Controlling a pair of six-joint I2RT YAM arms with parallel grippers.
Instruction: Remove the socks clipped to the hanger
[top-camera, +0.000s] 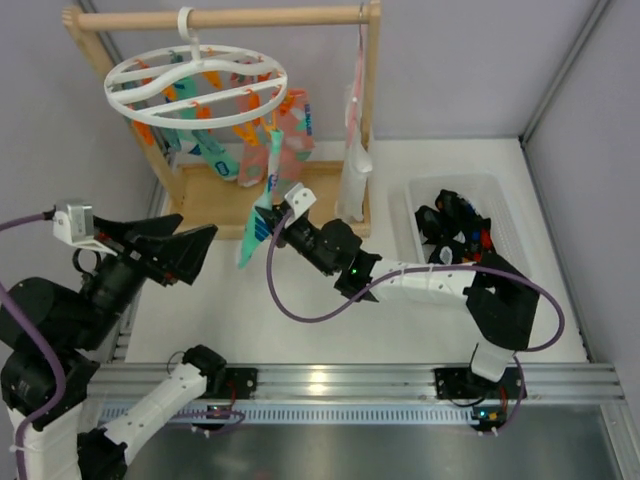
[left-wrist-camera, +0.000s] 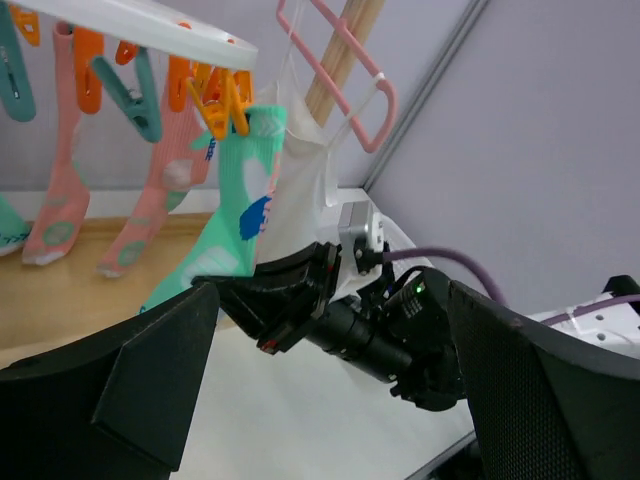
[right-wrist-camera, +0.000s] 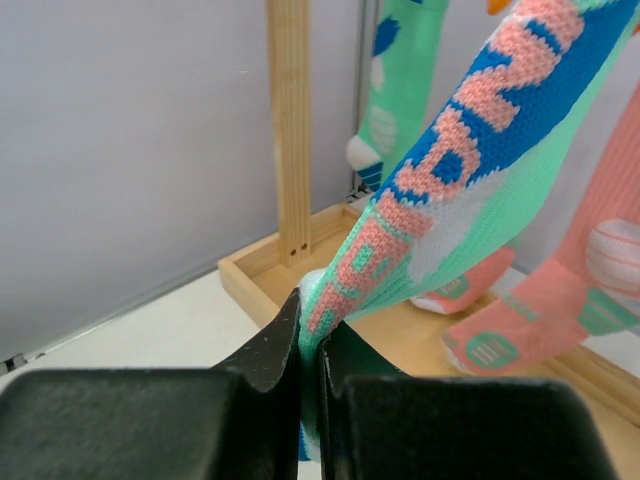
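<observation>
Right gripper (right-wrist-camera: 310, 335) clamps tight on the mint-green sock (right-wrist-camera: 450, 190) below the hanger (top-camera: 195, 75); next, likely a steady pull off its orange clip (left-wrist-camera: 225, 100).

The white oval hanger (top-camera: 112, 84) hangs by its hook at 11 o'clock, pink and mint socks (top-camera: 222, 165) clipped beneath, one mint sock (top-camera: 258, 215) drawn taut toward 6 o'clock, while black socks (top-camera: 450, 225) lie heaped at 3 o'clock.

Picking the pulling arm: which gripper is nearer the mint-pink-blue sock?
Right. The right gripper is shut on the sock at its lower end; the left gripper is open, off to its left, not touching.
</observation>
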